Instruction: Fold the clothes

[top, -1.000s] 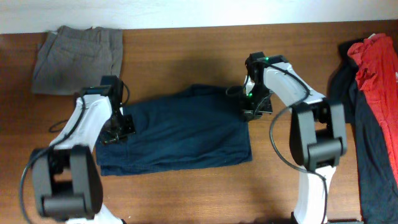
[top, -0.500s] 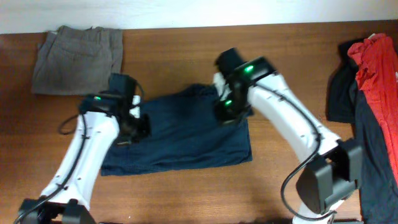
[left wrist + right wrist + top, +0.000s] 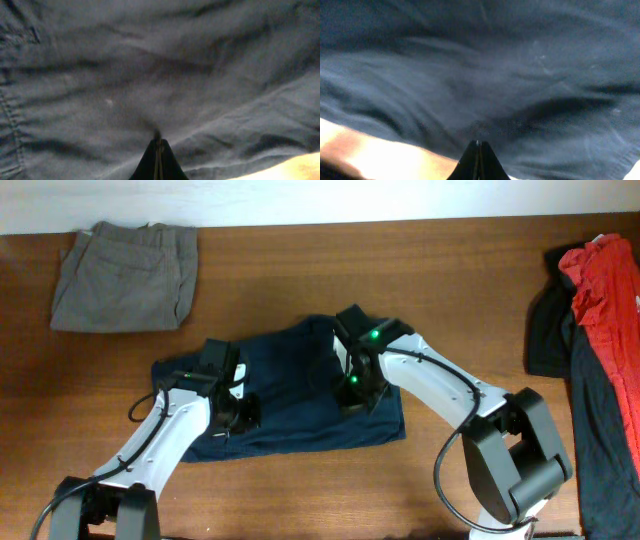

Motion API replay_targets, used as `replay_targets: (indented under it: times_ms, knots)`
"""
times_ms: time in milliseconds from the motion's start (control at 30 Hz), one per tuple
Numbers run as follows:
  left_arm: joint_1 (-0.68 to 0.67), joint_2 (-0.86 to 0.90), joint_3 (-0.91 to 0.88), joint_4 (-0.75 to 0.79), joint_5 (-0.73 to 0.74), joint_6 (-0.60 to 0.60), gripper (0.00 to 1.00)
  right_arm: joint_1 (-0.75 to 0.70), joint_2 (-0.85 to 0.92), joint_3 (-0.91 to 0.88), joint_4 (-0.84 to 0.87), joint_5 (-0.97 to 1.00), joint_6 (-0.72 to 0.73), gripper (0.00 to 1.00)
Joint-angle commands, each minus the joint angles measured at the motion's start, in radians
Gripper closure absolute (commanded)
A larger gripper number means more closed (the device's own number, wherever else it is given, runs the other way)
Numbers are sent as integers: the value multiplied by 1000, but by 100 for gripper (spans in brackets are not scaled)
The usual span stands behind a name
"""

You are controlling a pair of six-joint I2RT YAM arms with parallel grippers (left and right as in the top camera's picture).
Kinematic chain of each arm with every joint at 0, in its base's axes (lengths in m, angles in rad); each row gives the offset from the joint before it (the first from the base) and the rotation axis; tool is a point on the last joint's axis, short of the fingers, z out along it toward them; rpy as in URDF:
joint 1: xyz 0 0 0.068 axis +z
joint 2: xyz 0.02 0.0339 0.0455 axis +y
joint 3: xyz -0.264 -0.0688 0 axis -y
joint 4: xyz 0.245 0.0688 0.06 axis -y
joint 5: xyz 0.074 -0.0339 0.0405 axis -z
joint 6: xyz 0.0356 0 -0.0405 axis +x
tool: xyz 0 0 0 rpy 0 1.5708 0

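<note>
My left hand point(image 3: 236, 414) pinches the navy trousers point(image 3: 290, 410) tight, and my right hand point(image 3: 352, 390) pinches them too. They lie spread out under both hands.

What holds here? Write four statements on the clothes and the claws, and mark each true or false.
1. The navy trousers lie mid-table, with the left claw and the right claw over them. True.
2. Both claws stand wide open. False: both are shut.
3. The grey-khaki trousers lie at the far left corner, apart from the navy pair. True.
4. The red garment lies across the navy trousers. False: it lies at the table's right edge, on a black garment.
</note>
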Motion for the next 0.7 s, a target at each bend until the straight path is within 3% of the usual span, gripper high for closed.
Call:
replay_targets:
  times_ms: [0, 667]
  knots:
    - [3, 23, -26, 17, 13, -6, 99, -9, 23, -74, 35, 9, 6, 96]
    - [182, 117, 3, -78, -2, 29, 99, -305, 25, -128, 32, 97, -2, 96]
